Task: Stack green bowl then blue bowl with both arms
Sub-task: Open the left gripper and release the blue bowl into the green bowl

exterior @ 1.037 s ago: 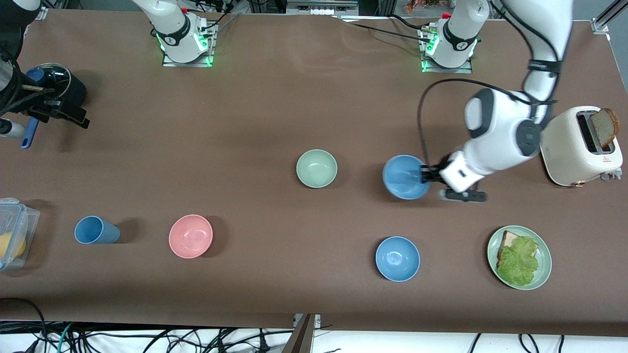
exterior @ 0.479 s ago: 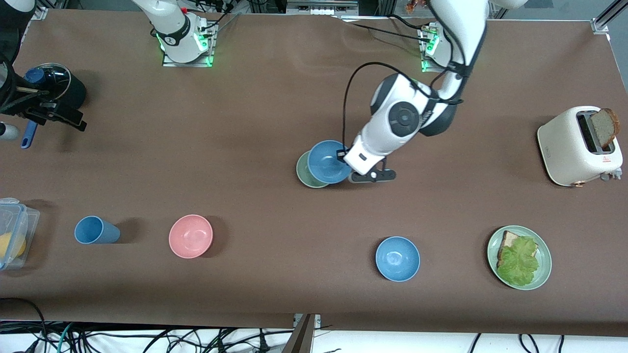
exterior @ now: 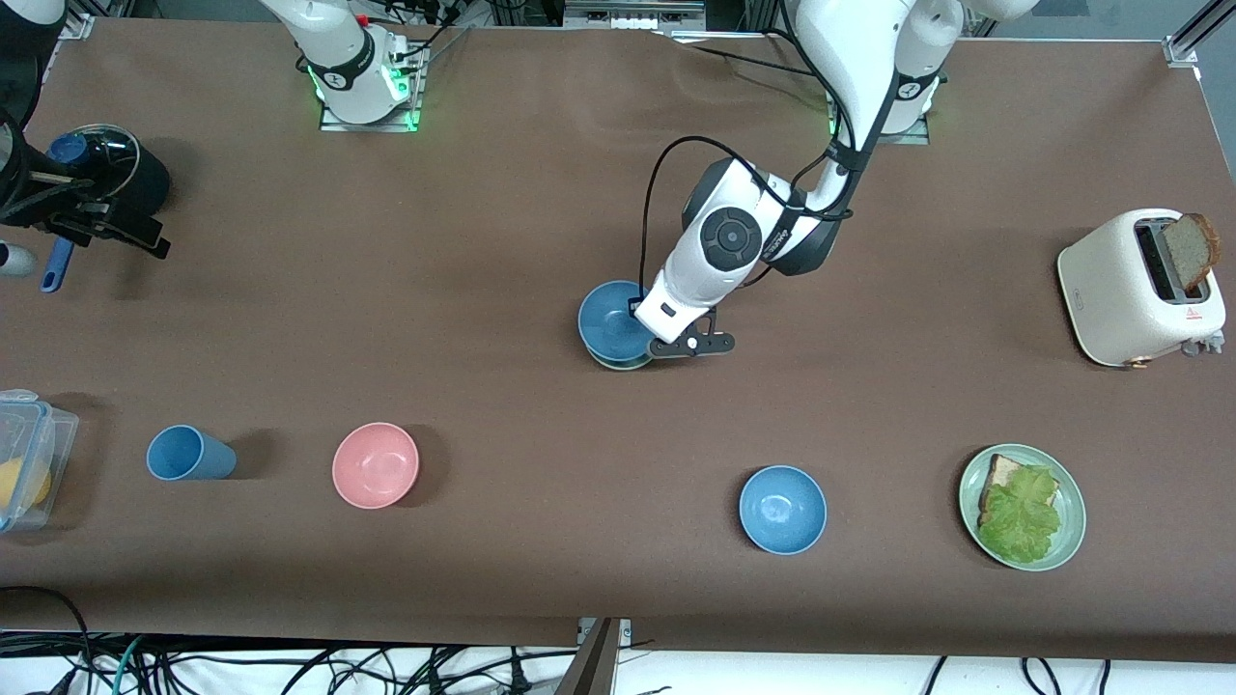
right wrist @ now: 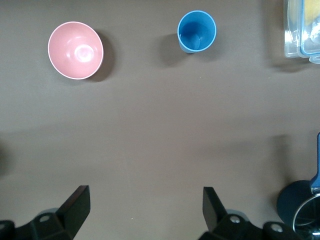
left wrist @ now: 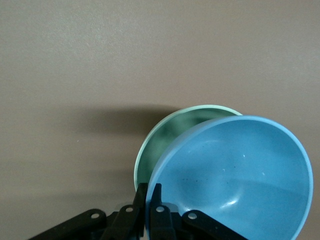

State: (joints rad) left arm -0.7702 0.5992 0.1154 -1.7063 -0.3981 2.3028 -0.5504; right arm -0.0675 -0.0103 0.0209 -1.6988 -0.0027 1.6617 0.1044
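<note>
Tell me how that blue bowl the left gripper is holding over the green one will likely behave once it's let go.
The blue bowl looks like rigid plastic, pinched at its rim by the left gripper, so probably light. It sits off-centre over the green bowl; released, it may slide to nest or rock briefly. Its smooth curved walls suggest slipperiness.

No readable text or numbers anywhere, only a small red warning triangle on the toaster point(exterior: 1139, 287), well apart from both grippers

green bowl point(exterior: 618, 361): mostly hidden under blue bowl point(exterior: 610, 320) | clear box point(exterior: 29, 454): cut by frame edge
</note>
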